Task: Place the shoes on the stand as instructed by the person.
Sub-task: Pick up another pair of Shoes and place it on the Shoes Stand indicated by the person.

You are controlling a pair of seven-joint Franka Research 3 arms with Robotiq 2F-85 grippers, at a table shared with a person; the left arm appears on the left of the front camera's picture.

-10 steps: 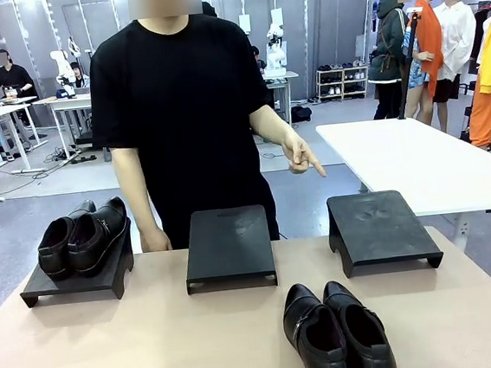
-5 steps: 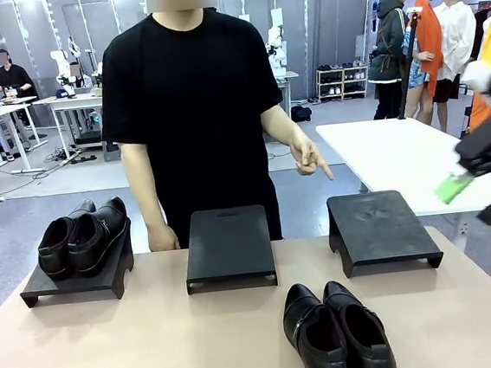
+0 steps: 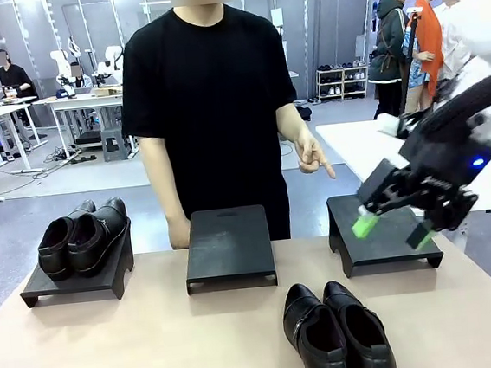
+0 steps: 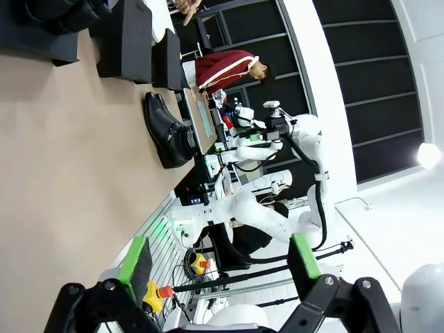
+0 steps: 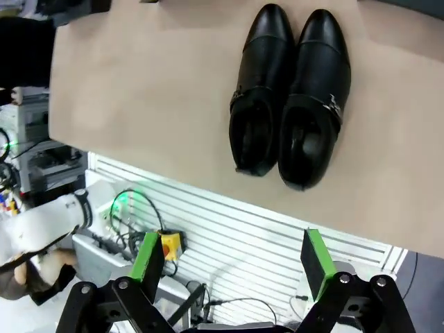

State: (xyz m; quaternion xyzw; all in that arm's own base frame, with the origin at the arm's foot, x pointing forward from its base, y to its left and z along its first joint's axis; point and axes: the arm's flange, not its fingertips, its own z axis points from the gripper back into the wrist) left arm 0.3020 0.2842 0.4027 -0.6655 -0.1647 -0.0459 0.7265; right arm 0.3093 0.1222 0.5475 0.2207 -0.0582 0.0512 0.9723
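Note:
One pair of black shoes point(image 3: 338, 333) stands side by side on the table near the front edge, right of centre; the right wrist view looks down on this pair point(image 5: 291, 97). A second pair point(image 3: 83, 235) rests on the left stand point(image 3: 72, 283). The middle stand point(image 3: 229, 248) and right stand point(image 3: 380, 230) are bare. The person's hand point(image 3: 313, 157) points a finger down toward the right stand. My right gripper point(image 3: 393, 228) hangs open high over the front part of the table, nothing between its green pads. My left gripper point(image 4: 218, 258) is open too, off the table's side.
The person in a black T-shirt point(image 3: 211, 100) stands at the far table edge behind the middle stand, the other hand resting by it. A white table point(image 3: 373, 150) lies at the right behind my right arm. Bare tan tabletop point(image 3: 140, 351) spreads at the front left.
My right arm has swung in from the right edge to in front of the right stand. The person shifted slightly right, still pointing. The shoes have not moved.

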